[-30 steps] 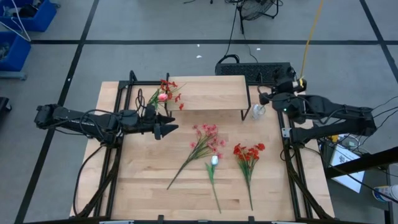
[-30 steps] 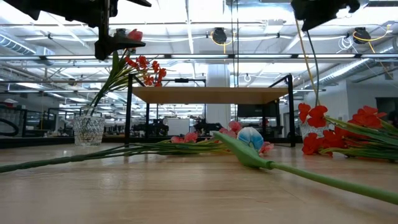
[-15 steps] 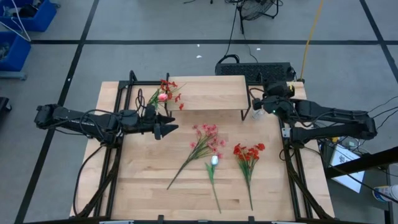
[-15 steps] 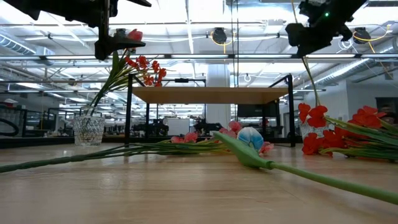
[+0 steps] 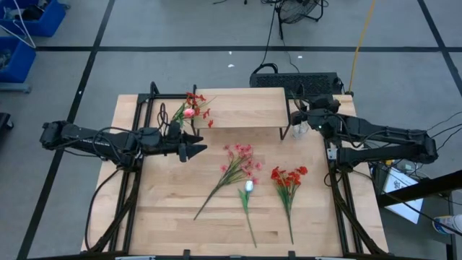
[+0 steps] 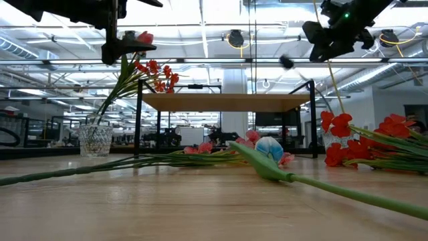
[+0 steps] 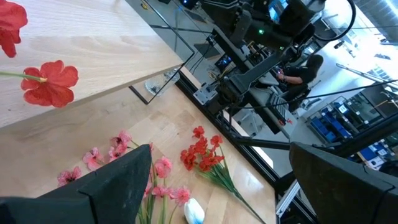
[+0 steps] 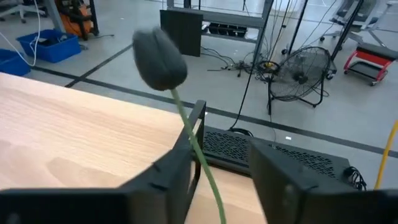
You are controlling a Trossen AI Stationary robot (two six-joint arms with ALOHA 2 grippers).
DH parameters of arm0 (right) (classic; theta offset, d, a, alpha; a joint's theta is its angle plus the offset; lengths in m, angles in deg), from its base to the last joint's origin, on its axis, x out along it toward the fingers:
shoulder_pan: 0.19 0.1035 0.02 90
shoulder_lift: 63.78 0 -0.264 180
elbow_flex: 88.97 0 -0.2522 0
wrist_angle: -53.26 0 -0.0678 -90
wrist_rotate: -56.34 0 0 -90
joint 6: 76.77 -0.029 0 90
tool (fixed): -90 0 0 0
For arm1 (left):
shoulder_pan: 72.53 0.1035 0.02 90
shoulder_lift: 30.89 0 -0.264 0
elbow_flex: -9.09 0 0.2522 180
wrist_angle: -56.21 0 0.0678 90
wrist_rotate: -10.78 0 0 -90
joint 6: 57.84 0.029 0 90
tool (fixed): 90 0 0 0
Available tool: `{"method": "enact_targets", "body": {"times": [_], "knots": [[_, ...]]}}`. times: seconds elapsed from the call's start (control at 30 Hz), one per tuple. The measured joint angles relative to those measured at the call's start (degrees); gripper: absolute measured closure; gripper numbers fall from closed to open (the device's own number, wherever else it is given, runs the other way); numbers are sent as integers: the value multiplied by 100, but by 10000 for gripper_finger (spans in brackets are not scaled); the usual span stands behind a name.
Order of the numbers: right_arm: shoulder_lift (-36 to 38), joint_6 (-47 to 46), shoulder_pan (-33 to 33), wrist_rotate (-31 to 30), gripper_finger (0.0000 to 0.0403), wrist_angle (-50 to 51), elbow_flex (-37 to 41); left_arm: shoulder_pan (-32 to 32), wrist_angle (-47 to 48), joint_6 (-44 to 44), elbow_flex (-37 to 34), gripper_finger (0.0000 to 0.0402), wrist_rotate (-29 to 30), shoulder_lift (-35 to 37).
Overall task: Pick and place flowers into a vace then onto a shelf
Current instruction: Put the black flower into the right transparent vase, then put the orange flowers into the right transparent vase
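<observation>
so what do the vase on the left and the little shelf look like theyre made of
The vase looks like clear cut glass: it is see-through, with a faceted sparkle, though clear plastic is possible. The shelf looks like a pale, matte wooden board with faint grain, on thin black legs, probably metal.

We see even, bright overhead light in the high view, with soft shadows. In the low view, ceiling lights (image 6: 200,17) glare. The dark bud (image 8: 160,59) is motion-blurred.

Red flowers (image 5: 288,178) (green stems), pale shelf (image 5: 245,108)
</observation>
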Motion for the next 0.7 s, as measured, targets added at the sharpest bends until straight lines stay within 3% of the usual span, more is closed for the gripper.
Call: {"method": "enact_targets", "body": {"times": [0.17, 0.3, 0.43, 0.7], "knots": [[194, 209, 0, -6, 171, -495, 0, 0, 0, 17, 0, 16, 2, 0], [459, 772, 36, 92, 148, -1245, -2, 0, 1, 17, 0, 16, 1, -1], [736, 699, 164, 845, 146, -1853, -4, 0, 2, 39, 0, 16, 2, -1], [745, -1134, 586, 2744, 174, -1851, -9, 2, 2, 133, 0, 16, 4, -2]]}}
